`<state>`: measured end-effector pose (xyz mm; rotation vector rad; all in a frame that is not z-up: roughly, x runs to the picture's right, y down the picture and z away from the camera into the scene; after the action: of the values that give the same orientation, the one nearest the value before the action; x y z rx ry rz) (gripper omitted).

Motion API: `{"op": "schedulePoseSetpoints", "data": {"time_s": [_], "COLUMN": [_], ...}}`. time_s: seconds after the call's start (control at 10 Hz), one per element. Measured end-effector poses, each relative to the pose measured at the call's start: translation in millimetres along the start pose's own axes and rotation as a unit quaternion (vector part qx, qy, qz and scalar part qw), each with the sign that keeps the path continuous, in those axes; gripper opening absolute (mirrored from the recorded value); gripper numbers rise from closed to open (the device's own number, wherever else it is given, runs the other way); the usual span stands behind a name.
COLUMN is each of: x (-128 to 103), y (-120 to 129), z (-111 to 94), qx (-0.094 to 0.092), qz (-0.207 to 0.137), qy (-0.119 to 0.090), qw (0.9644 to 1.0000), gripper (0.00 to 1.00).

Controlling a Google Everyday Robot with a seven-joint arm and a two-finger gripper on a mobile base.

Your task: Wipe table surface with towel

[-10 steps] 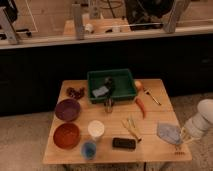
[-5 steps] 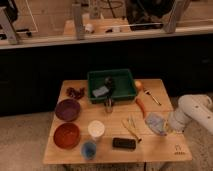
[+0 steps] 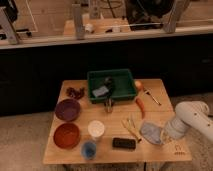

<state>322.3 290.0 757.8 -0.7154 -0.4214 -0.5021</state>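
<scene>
The table surface (image 3: 112,117) is a light-brown wooden plank top with a small dark logo mark (image 3: 177,148) near its front right corner. A crumpled grey-blue towel (image 3: 150,132) lies on the wood at the front right. My gripper (image 3: 165,135), at the end of the white arm (image 3: 192,117) that reaches in from the right, sits at the towel's right edge, low on the table and shut on the cloth.
A green bin (image 3: 122,75) holding a blue item stands at the back centre. A purple bowl (image 3: 67,109), red bowl (image 3: 66,135), white cup (image 3: 96,129), blue cup (image 3: 89,148), black block (image 3: 124,143), red pepper (image 3: 141,106) and pale sticks (image 3: 130,125) crowd the table.
The arm has swung in from the right edge over the table, dragging the towel leftward and then a little toward the front edge.
</scene>
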Motion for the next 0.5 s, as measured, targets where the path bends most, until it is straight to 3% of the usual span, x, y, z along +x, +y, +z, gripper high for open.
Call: {"op": "schedulePoseSetpoints", "data": {"time_s": [0.3, 0.5], "x": [-17, -1], "y": [41, 58], "z": [3, -2], "qx": [-0.016, -0.020], "qz": [0.002, 0.019], "qy": [-0.023, -0.020], "qw": [0.9996, 0.9994], "gripper": [0.00, 0.00]}}
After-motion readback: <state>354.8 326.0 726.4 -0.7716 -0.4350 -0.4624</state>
